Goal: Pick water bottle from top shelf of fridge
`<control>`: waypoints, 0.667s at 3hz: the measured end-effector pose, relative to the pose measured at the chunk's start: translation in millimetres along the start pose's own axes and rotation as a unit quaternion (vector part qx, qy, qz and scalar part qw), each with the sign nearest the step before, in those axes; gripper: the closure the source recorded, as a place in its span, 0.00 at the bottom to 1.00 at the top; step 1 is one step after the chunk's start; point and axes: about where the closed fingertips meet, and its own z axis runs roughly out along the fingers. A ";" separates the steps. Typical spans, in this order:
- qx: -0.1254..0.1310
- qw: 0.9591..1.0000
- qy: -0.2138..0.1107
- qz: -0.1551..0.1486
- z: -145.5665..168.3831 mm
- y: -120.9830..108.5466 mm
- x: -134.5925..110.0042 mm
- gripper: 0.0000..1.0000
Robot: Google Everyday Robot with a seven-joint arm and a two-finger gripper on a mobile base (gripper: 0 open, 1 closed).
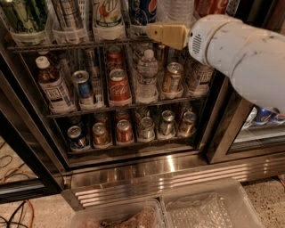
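Note:
The water bottle (177, 10), clear and ribbed, stands on the top shelf (67, 46) of the fridge (178, 173), between a Pepsi can (141, 11) and a red can (211, 6). Only its lower body shows. My gripper (153, 32), tan at the end of the thick white arm (240, 58), is at the front edge of the top shelf. It is just below and slightly left of the water bottle, in front of the rack.
The middle rack holds a small white-capped water bottle (147, 75), a Coca-Cola can (118, 83) and other drinks. Short cans fill the bottom rack (133, 130). Clear plastic bins (209, 209) sit on the floor in front. A black door frame (225, 129) stands at the right.

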 end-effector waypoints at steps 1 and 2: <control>0.020 1.000 -0.024 -0.004 -5.2 -11.5 4.0 0.00; 0.055 0.997 -0.060 -0.010 -6.7 -22.2 2.4 0.00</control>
